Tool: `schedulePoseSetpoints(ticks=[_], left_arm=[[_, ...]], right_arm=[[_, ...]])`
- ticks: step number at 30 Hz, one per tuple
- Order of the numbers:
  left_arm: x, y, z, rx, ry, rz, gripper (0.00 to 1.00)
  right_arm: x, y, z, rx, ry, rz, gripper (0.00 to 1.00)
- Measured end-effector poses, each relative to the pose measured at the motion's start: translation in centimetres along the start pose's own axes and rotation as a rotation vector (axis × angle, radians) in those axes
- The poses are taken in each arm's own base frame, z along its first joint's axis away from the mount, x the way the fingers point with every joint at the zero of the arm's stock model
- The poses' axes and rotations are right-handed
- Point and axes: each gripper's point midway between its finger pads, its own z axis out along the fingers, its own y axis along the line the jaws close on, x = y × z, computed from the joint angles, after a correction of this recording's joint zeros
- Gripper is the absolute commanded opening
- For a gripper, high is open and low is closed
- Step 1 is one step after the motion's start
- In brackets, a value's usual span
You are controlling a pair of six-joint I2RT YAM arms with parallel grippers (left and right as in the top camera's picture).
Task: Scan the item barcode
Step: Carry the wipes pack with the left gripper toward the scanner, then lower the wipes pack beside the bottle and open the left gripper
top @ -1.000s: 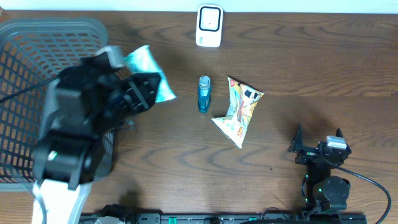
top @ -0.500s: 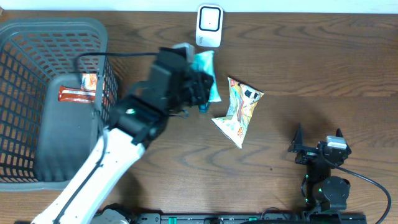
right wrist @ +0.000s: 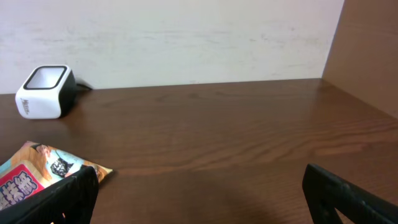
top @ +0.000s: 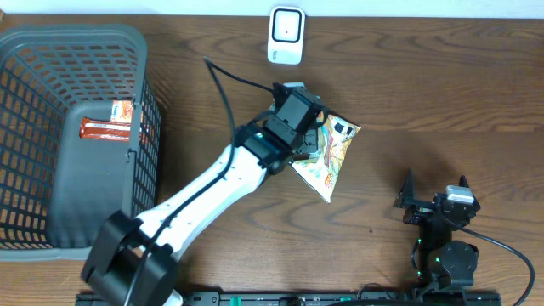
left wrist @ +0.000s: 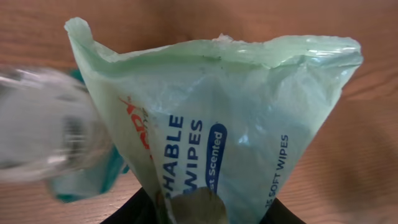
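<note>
Brown wooden table [top: 442, 93] fills the view, with a pale wall behind it. At the far edge sits a small white scanner box [top: 286, 36]. Its window looks upward, so a thing must be held over it to be read.

The left gripper [left wrist: 194, 210] has its jaws pinching the bottom of a pale green soft pack of wipes [left wrist: 211, 118]. The pack sticks up from the jaws, and I think that leaves its printed sides free to show. I cannot see a barcode on the side that faces the camera.

From above, the long white arm reaches over the middle of the table and hides most of the pack. The pack is near the scanner but not over it yet.

A crinkly yellow snack bag [top: 330, 157] lies just beside the arm. A blurry clear bottle [left wrist: 46, 143] is close to the pack. Both may be waiting for their turn.

A grey plastic basket [top: 51, 51] stands well apart on the left with a red and orange packet [top: 109, 126] inside. It is likely where the things are taken from.

The right gripper [top: 434, 194] rests near the front edge, out of the way, with its jaws spread wide and holding nothing.
</note>
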Motion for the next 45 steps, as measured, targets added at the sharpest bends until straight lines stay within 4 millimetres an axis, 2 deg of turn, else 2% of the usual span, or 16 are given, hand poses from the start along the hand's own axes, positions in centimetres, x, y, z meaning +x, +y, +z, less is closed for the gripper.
schedulePoseSetpoints(ticks=[5, 11, 23, 24, 26, 45], left_arm=[[1.2, 0.5, 1.9, -0.033, 0.038, 0.011, 0.36], [1.9, 1.0, 3.0, -0.059, 0.057, 0.015, 0.36], [1.9, 1.0, 3.1, -0.061, 0.057, 0.015, 0.38], [1.9, 1.0, 3.1, -0.061, 0.057, 0.015, 0.42], [1.9, 1.0, 3.1, -0.061, 0.057, 0.014, 0.43], [1.6, 1.6, 3.1, -0.090, 0.038, 0.017, 0.43]], right_arm=[[0.0, 0.0, 0.0, 0.000, 0.000, 0.000, 0.99], [0.0, 0.0, 0.0, 0.000, 0.000, 0.000, 0.99], [0.0, 0.0, 0.0, 0.000, 0.000, 0.000, 0.99], [0.0, 0.0, 0.0, 0.000, 0.000, 0.000, 0.99], [0.0, 0.0, 0.0, 0.000, 0.000, 0.000, 0.99], [0.0, 0.0, 0.0, 0.000, 0.000, 0.000, 0.99]])
